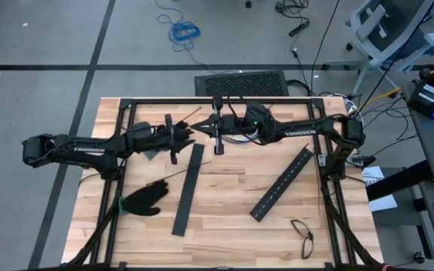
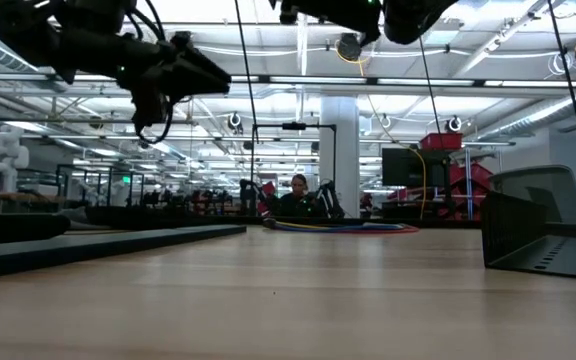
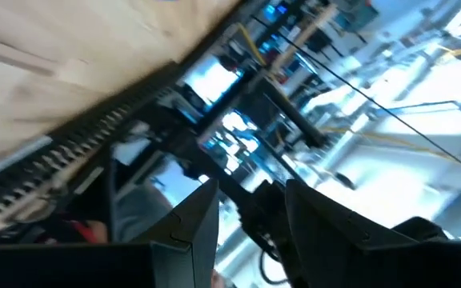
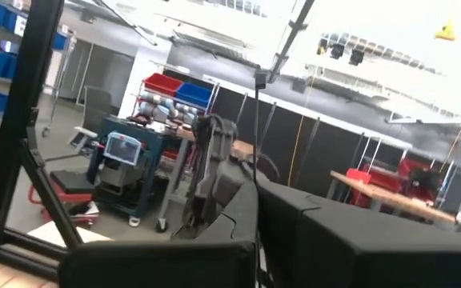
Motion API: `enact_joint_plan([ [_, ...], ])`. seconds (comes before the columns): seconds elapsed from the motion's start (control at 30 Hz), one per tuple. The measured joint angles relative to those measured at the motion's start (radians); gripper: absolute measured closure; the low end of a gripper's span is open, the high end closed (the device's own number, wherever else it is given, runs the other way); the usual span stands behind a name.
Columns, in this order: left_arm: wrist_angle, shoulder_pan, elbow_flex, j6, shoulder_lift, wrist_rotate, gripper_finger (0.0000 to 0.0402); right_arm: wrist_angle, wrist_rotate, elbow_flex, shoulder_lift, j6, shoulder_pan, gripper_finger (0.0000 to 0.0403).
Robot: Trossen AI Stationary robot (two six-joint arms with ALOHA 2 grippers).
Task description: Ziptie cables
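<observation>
The cables (image 1: 236, 138) lie loose on the wooden table under my right arm and show as coloured wires (image 2: 340, 227) in the low view. Both arms hang above the table's far middle, tips almost meeting. My right gripper (image 1: 203, 129) (image 4: 256, 196) is shut on a thin dark ziptie (image 4: 256, 128). My left gripper (image 1: 191, 134) (image 3: 250, 212) faces it with its fingers apart. A dark blurred shape shows in that gap, and I cannot tell whether it touches them. Another ziptie (image 1: 173, 177) lies flat on the table. My right gripper pinches the ziptie between its two shut fingers, and the strip (image 4: 256, 164) comes out at the fingertips. From there it stands straight away from the fingers, clear of the table, to a small head (image 4: 260, 78). The gripper points about level toward the table's left.
Two long flat black bars, only the right one slotted, lie on the near half of the table. A black glove (image 1: 143, 199) rests near the left side and a pair of glasses (image 1: 302, 233) near the right front. A black frame (image 1: 224, 99) runs around the table.
</observation>
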Motion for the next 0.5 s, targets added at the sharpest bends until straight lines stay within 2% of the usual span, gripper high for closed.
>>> enact_joint_plan([
  [0.27, 0.124, 0.0, 0.001, 0.002, -0.004, -0.037, 0.0258, -0.063, -0.018, 0.066, 0.002, -0.057, -0.001, 0.0403],
  [0.5, 0.145, 0.0, 0.001, 0.001, -0.003, -0.022, 0.0258, -0.066, -0.026, 0.132, 0.071, -0.061, -0.003, 0.0403],
])
